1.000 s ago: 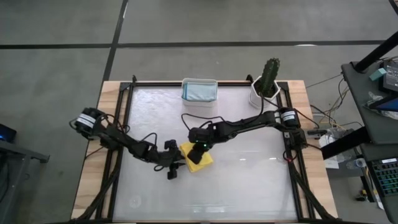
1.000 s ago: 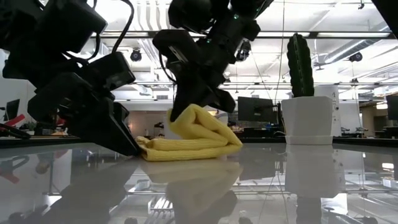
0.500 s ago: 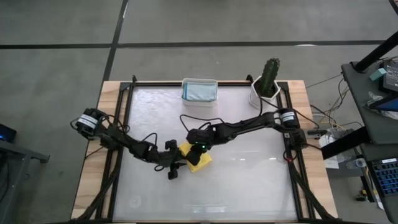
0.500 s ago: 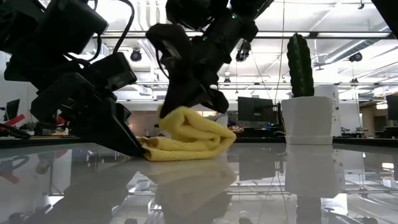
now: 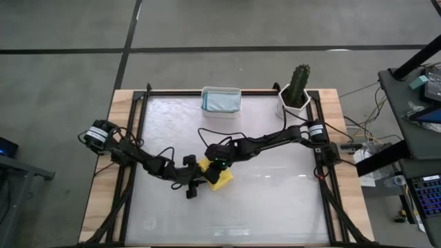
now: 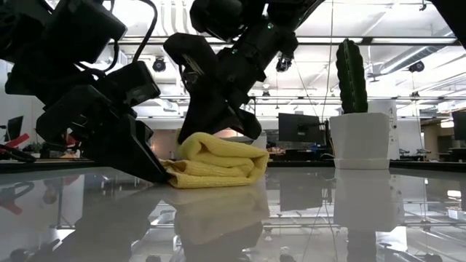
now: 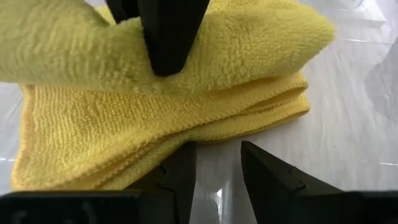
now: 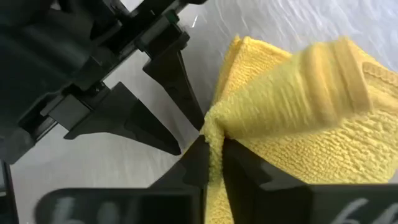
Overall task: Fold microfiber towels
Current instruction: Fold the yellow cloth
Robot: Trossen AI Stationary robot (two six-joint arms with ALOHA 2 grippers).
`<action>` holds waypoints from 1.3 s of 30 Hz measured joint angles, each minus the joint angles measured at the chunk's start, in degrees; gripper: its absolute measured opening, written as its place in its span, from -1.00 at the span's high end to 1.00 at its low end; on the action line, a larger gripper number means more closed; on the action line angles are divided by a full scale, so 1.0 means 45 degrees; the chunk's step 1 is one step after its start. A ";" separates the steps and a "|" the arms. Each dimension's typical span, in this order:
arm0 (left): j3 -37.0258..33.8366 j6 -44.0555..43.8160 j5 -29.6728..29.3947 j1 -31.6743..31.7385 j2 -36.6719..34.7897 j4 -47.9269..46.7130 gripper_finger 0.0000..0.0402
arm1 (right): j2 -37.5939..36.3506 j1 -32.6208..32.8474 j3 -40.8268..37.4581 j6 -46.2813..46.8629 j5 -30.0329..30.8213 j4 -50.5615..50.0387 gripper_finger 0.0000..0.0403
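Yellow towel (image 6: 215, 164) sat folded over mid-table, its top flap pinched in the right gripper (image 8: 212, 163). The left gripper (image 7: 214, 171), fingers parted, rested against the towel's left edge.

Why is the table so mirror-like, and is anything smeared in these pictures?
Low view: the glossy table mirrors the yellow towel and the cactus pot, backlit by ceiling lights. Right wrist view: the towel's raised fold is motion-blurred. High view: soft glare on the table, nothing smeared.
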 joint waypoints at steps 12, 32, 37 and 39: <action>-0.0001 -0.0002 0.0003 0.0000 -0.0008 -0.0019 0.44 | 0.0000 0.0053 0.0000 -0.0234 -0.0427 0.0528 0.32; -0.0044 -0.0017 0.0031 0.0000 -0.0010 -0.0010 0.44 | -0.0185 0.0510 0.0000 -0.0465 0.0599 -0.0137 0.34; -0.0044 -0.0021 0.0026 0.0000 -0.0010 -0.0022 0.44 | 0.0398 0.0559 0.0000 -0.0423 0.0675 -0.0034 0.39; -0.0044 -0.0021 0.0021 0.0000 -0.0010 -0.0025 0.44 | 0.0494 0.0559 0.0000 -0.0423 0.0675 0.0044 0.42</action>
